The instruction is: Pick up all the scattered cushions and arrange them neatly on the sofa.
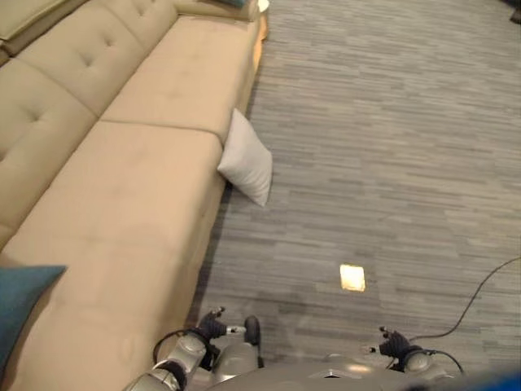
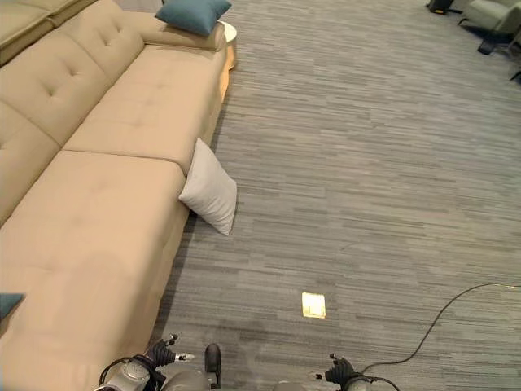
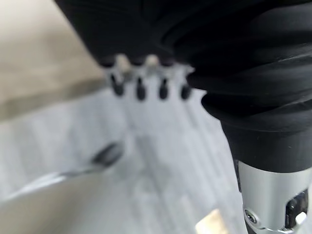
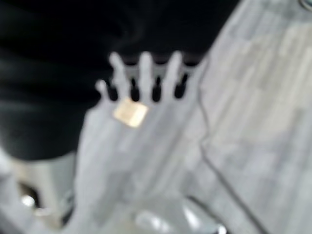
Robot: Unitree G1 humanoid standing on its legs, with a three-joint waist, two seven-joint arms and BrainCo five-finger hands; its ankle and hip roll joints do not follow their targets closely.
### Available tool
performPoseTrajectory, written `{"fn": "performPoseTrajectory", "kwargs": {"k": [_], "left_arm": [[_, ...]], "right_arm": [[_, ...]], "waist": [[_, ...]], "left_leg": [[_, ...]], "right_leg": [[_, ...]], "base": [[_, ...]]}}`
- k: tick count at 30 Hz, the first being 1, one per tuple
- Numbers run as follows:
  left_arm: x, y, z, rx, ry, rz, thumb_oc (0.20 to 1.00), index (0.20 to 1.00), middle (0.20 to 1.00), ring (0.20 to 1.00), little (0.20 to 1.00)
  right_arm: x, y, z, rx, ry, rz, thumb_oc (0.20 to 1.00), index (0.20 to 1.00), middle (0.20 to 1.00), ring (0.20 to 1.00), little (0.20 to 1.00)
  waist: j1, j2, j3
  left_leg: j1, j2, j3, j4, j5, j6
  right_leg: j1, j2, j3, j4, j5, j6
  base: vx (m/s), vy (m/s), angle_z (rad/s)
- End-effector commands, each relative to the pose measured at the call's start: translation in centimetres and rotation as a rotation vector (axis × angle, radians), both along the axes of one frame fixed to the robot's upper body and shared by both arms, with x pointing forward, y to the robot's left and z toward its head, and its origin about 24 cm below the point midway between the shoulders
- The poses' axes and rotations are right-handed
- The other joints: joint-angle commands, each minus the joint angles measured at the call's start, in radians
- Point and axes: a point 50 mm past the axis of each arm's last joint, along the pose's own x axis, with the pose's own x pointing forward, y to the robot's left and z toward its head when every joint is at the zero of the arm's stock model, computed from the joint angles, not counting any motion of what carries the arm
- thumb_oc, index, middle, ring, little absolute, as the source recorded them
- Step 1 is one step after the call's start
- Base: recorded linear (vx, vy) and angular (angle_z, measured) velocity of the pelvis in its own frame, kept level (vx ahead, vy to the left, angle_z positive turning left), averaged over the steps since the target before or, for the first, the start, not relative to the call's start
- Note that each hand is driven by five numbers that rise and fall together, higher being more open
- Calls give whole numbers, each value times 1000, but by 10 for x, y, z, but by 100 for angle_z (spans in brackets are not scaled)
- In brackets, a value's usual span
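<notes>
standing beside the sofa with both hands low and empty: left hand hanging over the carpet with straight, relaxed fingers, holding nothing; right hand likewise loose-fingered over bare carpet, near the small yellow floor plate.

step in hand, by judgement: closing on the white cushion before any reach. still well apart from both hands, so more approach needed first. best done by stepping forward along the sofa front, keeping the cushion ahead rather than off to one side, then bending and taking it from the free, carpet-side face or by an upper corner. soft and light by the look of it, likely to fold if pinched at a thin edge; a broad grasp across the body, or one hand each side, would probably keep it flat for setting down neatly. worth avoiding a push toward the sofa front, which could wedge it lower.

white cushion on the carpet, leaning tilted against the sofa front, right at the seam between two seat sections. standing on a lower corner, upper corner touching the sofa seat edge. long axis running diagonally from that upper corner, down and away from the sofa, broad face turned out toward open carpet.

already on the sofa: a blue cushion at the far end, and a blue cushion corner on the near seat.
</notes>
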Motion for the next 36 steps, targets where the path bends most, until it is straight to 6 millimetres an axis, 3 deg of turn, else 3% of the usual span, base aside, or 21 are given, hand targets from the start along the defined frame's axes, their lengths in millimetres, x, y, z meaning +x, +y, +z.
{"fn": "performPoseTrajectory", "kwargs": {"k": [1,2,3,4,7,11,12,14,15,16,17,18,19,23,25,26,27,30,34,35,36], "left_arm": [[9,-2,4,-15,-45,22,1000,1000,1000,1000,1000],[9,-3,3,-13,-39,21,1000,1000,1000,1000,1000],[9,-3,4,-13,-41,21,1000,1000,1000,1000,1000],[11,-4,4,-14,-41,22,1000,1000,1000,1000,1000],[14,-6,5,-18,-45,16,1000,1000,1000,1000,1000],[12,-10,3,-15,-36,-7,1000,1000,1000,1000,1000],[8,-13,1,-24,-26,-20,1000,1000,1000,1000,1000],[6,-14,0,-24,-19,-19,1000,1000,1000,1000,1000],[4,-16,-1,-32,-14,-10,1000,1000,1000,1000,1000],[4,-16,-1,-32,-14,-9,1000,1000,1000,1000,1000],[9,-17,1,-31,-29,-17,1000,1000,1000,1000,1000],[9,-17,1,-31,-29,-17,1000,1000,1000,1000,1000],[9,-18,1,-29,-31,-25,1000,1000,1000,1000,1000],[9,-24,1,-40,-31,-52,1000,1000,1000,1000,1000],[12,-24,2,-40,-37,-66,1000,1000,1000,1000,1000],[12,-24,2,-40,-37,-66,1000,1000,1000,1000,1000],[13,-23,3,-39,-41,-65,1000,1000,1000,1000,1000],[7,-17,0,-33,-23,-27,1000,1000,1000,1000,1000],[-5,-8,-4,-27,13,13,1000,1000,1000,1000,1000],[-3,-5,-2,-20,6,16,1000,1000,1000,1000,1000],[-1,-4,-2,-21,1,21,1000,1000,1000,1000,1000]], "right_arm": [[21,-6,9,-23,-64,34,1000,1000,1000,1000,1000],[23,-6,10,-27,-70,38,1000,1000,1000,1000,1000],[24,-6,10,-27,-72,39,1000,1000,1000,1000,1000],[27,-5,11,-26,-79,38,1000,1000,1000,1000,1000],[29,-4,11,-24,-77,51,1000,1000,1000,1000,1000],[24,-6,10,-26,-64,57,1000,1000,1000,1000,1000],[17,-8,8,-26,-42,53,1000,1000,1000,1000,1000],[14,-9,7,-27,-31,47,1000,1000,1000,1000,1000],[9,-11,6,-29,-24,33,1000,1000,1000,1000,1000],[9,-11,6,-28,-24,33,1000,1000,1000,1000,1000],[10,-11,6,-19,-36,8,1000,1000,1000,1000,1000],[10,-11,6,-19,-36,8,1000,1000,1000,1000,1000],[7,-13,5,-21,-24,-7,1000,1000,1000,1000,1000],[3,-16,4,-30,-14,-18,1000,1000,1000,1000,1000],[3,-18,5,-43,-13,-22,1000,1000,1000,1000,1000],[3,-18,5,-43,-13,-22,1000,1000,1000,1000,1000],[2,-20,5,-47,-14,-35,1000,1000,1000,1000,1000],[1,-17,4,-40,-11,-29,1000,1000,1000,1000,1000],[-6,-12,0,-24,16,-20,1000,1000,1000,1000,1000],[-1,-9,1,-16,9,-4,1000,1000,1000,1000,1000],[3,-7,2,-14,-1,7,1000,1000,1000,1000,1000]], "waist": [[2,4,18],[-5,0,24],[-6,1,28],[-14,-7,32],[-36,-12,40],[-57,-21,31],[-64,-20,21],[-68,-16,18],[-57,-18,27],[-60,-20,24],[-50,-35,39],[-50,-35,39],[-35,-42,46],[-17,-44,43],[-8,-25,41],[-8,-25,41],[-5,-7,42],[1,-8,32],[18,-24,-3],[17,-30,6],[15,-30,11]], "left_leg": [[-35,23,-12,128,-107,-52],[-4,15,-27,125,-132,-59],[-8,18,-22,127,-124,-57],[14,12,-35,123,-140,-68],[59,8,-64,123,-170,-83],[105,3,-86,144,-224,-86],[125,8,-110,187,-249,-95],[113,20,-119,243,-231,-109],[40,67,-115,457,-141,-152],[35,64,-117,456,-138,-151],[-52,120,-77,631,-56,-159],[-53,120,-77,632,-56,-159],[-102,129,-40,652,-57,-148],[-186,105,25,493,-98,-127],[-209,110,41,333,-49,-129],[-209,110,41,333,-49,-129],[-216,114,56,194,44,-157],[-198,105,76,117,58,-149],[-189,68,80,142,25,-113],[-158,47,84,146,-7,-88],[-145,39,86,151,-22,-76]], "right_leg": [[58,-17,-81,-387,243,-9],[30,-26,-87,-459,246,-4],[35,-23,-96,-476,260,-12],[23,-28,-102,-622,292,3],[-22,-19,-67,-720,336,26],[-21,-4,-3,-689,349,24],[-16,11,34,-654,339,8],[-3,26,44,-641,334,-8],[46,39,23,-629,308,-44],[43,36,22,-630,309,-44],[96,55,2,-638,273,-89],[96,55,2,-638,273,-89],[137,67,-13,-644,239,-110],[206,82,-26,-686,205,-97],[236,107,-26,-708,188,-92],[236,107,-26,-708,188,-92],[273,131,-36,-732,173,-86],[317,143,-33,-744,148,-75],[324,113,-26,-636,117,-54],[266,82,-30,-475,150,-12],[236,65,-33,-406,176,9]], "base": [[361,-92,6],[327,-95,12],[304,-146,17],[242,-147,15],[303,-149,23],[327,-168,29],[317,-229,31],[277,-269,25],[141,-216,4],[250,-437,30],[104,-222,27],[273,-349,36],[248,-156,12],[294,-83,17],[226,16,11],[281,35,-1],[205,22,-4],[433,80,4],[434,140,-9],[238,142,9],[297,176,8]]}}
